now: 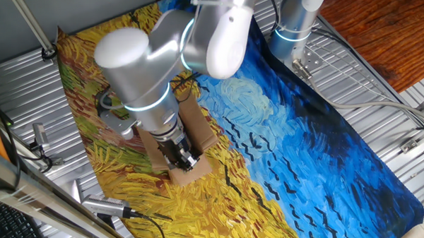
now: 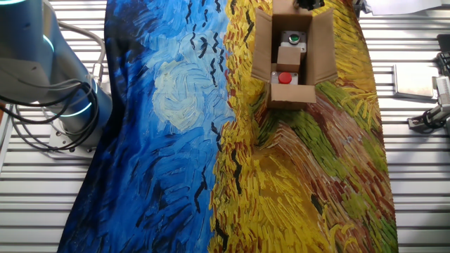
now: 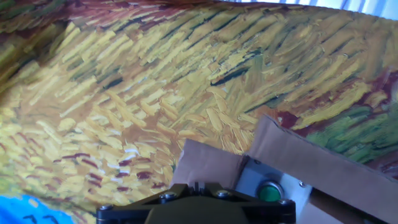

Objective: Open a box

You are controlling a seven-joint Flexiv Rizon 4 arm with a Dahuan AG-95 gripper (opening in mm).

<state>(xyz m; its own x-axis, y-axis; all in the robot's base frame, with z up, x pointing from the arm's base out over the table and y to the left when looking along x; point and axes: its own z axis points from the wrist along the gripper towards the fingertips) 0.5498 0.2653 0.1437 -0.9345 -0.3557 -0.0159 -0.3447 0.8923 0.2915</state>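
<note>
The brown cardboard box (image 2: pixel 264 42) lies on the painted cloth with its flaps spread open. Inside sit two grey-white units, one with a green button (image 2: pixel 294 36) and one with a red button (image 2: pixel 285 78). In one fixed view my gripper (image 1: pixel 183 157) points down at the box's near end, over the folded-out end flap (image 1: pixel 189 173). The hand view shows that flap (image 3: pixel 205 163), a side flap (image 3: pixel 311 162) and the green button (image 3: pixel 268 191). My gripper (image 3: pixel 198 185) looks shut, fingertips together at the flap's inner edge, with nothing seen between them.
A painted cloth (image 2: pixel 176 140) covers the slatted metal table. The arm's base (image 2: pixel 70 105) stands with its cables at the cloth's blue side. A metal tool (image 1: pixel 105 205) and small metal parts (image 2: pixel 429 116) lie off the cloth's yellow side.
</note>
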